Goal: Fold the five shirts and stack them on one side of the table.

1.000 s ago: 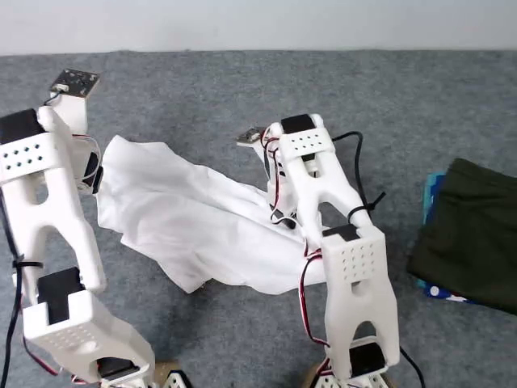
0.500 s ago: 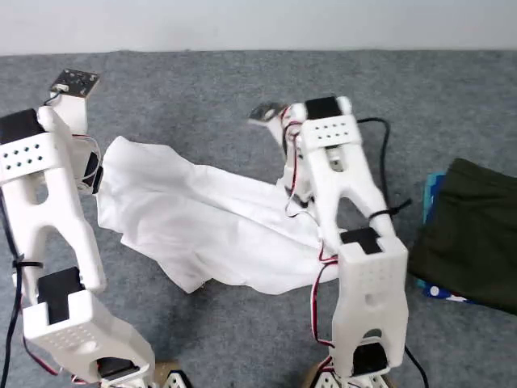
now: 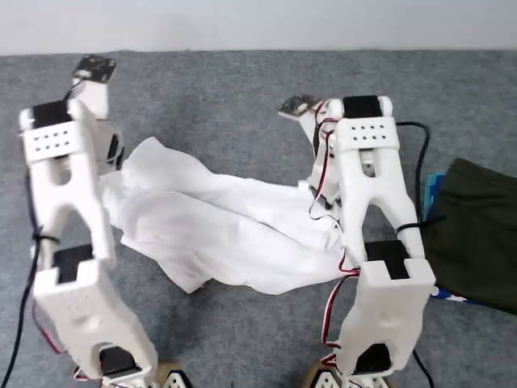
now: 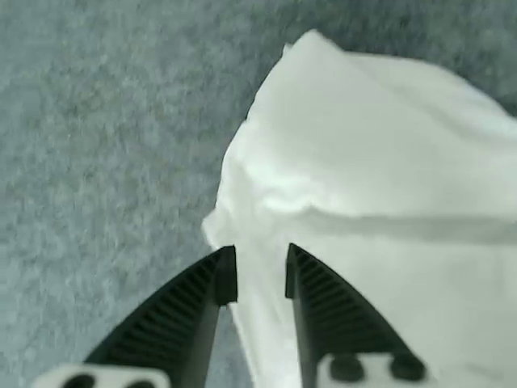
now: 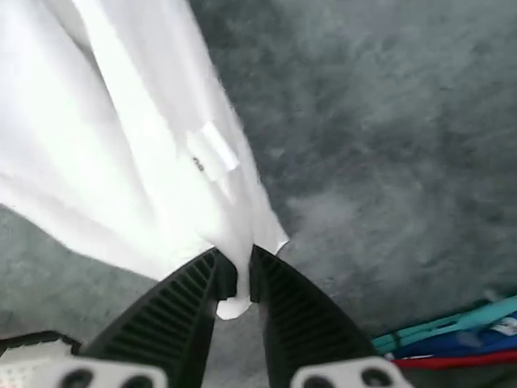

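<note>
Here, a white shirt lies crumpled and unfolded on the grey counter, about midway between its left and right edges, with creases running across it. Each arm has hold of one end.

The left arm stands over the end of the shirt nearer the counter's left edge. In its wrist view the left gripper has its jaws drawn close together, with the bunched border of the white shirt caught between the tips and bare grey counter beside it.

The right arm stands over the end nearer the right edge. The right gripper is pressed together on a corner of the white shirt. A small lump of cloth pokes out past the fingertips, and a sewn label shows on the fabric just beyond them.

At the counter's right edge a dark green shirt sits folded, apart from the white one. It rests on folded blue cloth, whose blue and teal edges also show in the right wrist view.
</note>
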`<state>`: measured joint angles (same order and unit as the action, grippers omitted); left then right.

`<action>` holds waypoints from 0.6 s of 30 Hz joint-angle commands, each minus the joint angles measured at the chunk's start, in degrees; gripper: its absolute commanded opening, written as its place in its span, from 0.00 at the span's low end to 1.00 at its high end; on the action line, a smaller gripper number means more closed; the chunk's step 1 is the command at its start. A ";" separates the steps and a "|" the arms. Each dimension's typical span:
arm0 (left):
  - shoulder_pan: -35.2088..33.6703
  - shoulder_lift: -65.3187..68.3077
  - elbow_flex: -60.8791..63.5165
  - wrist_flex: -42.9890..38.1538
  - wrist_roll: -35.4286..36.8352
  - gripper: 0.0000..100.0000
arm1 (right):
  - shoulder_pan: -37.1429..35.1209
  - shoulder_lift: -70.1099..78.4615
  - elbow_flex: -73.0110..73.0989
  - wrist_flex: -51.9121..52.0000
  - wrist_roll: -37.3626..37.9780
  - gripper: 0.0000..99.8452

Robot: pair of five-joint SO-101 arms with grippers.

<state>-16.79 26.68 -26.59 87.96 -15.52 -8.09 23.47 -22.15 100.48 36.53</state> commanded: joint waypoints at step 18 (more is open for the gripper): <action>3.87 37.54 -42.51 12.92 0.62 0.07 | 0.57 -4.44 2.46 2.33 0.26 0.01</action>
<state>-10.37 65.98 -68.26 98.95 -15.08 -8.09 23.47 -19.34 100.48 36.53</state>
